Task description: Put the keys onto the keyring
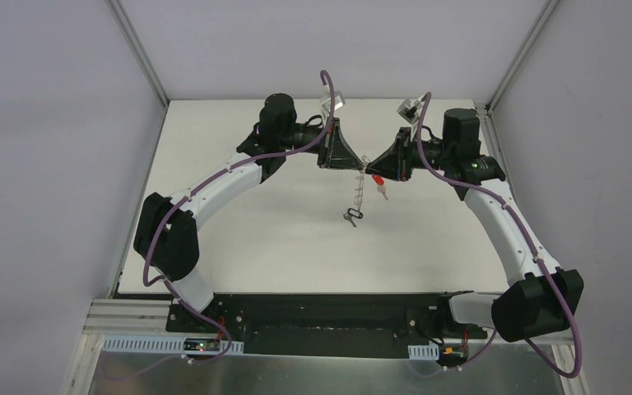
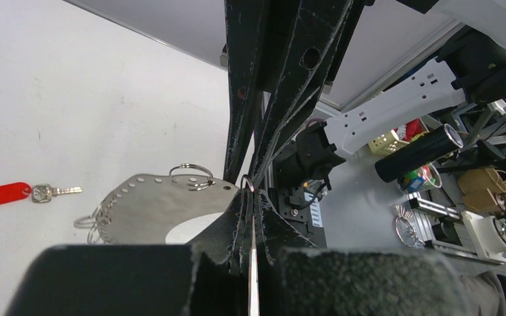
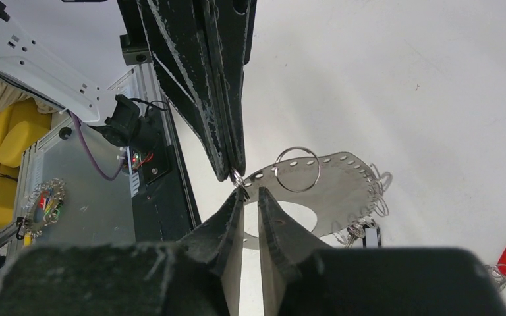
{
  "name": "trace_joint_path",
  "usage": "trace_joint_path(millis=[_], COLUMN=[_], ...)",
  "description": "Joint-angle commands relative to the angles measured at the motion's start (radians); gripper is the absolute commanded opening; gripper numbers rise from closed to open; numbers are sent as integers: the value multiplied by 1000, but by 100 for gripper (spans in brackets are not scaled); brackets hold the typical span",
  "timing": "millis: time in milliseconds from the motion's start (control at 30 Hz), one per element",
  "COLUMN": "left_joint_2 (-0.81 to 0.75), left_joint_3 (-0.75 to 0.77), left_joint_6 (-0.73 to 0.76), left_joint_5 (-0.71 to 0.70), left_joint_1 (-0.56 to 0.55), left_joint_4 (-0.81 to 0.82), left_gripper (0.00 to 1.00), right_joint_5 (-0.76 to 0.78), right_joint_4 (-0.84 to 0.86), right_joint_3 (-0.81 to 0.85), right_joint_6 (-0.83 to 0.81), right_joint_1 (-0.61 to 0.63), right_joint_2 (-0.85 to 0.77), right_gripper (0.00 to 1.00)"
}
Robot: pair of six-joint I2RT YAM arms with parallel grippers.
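Left gripper [image 2: 248,196]: jaws closed tight on the near end of the keyring [image 3: 336,187], at a small wire loop [image 3: 237,176].
Right gripper [image 3: 250,197]: tip to tip with the left; jaws narrow with a slim gap, straddling that same end; contact unclear.
Keyring: stretches away from both tips.
Red-headed key [image 2: 2,195]: well beyond the band's far end from the jaws.
Dark-tag key [image 3: 369,236]: by the far looped edge; threading unclear.
Writing: tags too small to read.

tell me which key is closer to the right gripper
The red-headed key. It lies just beside the right gripper in the top view; the dark-tagged key lies further off, toward the arm bases.
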Motion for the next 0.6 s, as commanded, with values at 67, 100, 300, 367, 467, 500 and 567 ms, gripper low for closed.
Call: trace_joint_path(millis=[67, 100, 300, 367, 467, 500, 567], left_joint_2=[-37, -37, -26, -25, -23, -22, -20], left_joint_3=[8, 8, 10, 10, 10, 9, 8], left_joint_6=[-25, -26, -37, -38, -40, -40, -40], left_joint_5=[41, 42, 49, 52, 54, 54, 56], left_joint_1=[-6, -6, -7, -8, -8, -8, -8], left_joint_4=[86, 88, 96, 98, 97, 98, 97], left_gripper=[0, 0, 0, 0, 0, 0, 0], right_joint_5=[-31, -36, -57, -66, -80, -83, -91], right_joint_4=[32, 33, 35, 32, 28, 26, 21], right_joint_3=[0, 0, -1, 1, 5, 6, 8], right_joint_6=[-24, -24, -25, -29, -36, -37, -40], right_joint_1=[11, 13, 21, 23, 26, 27, 28], right_joint_2=[5, 5, 8, 9, 10, 10, 9], right_gripper=[14, 13, 13, 13, 11, 9, 4])
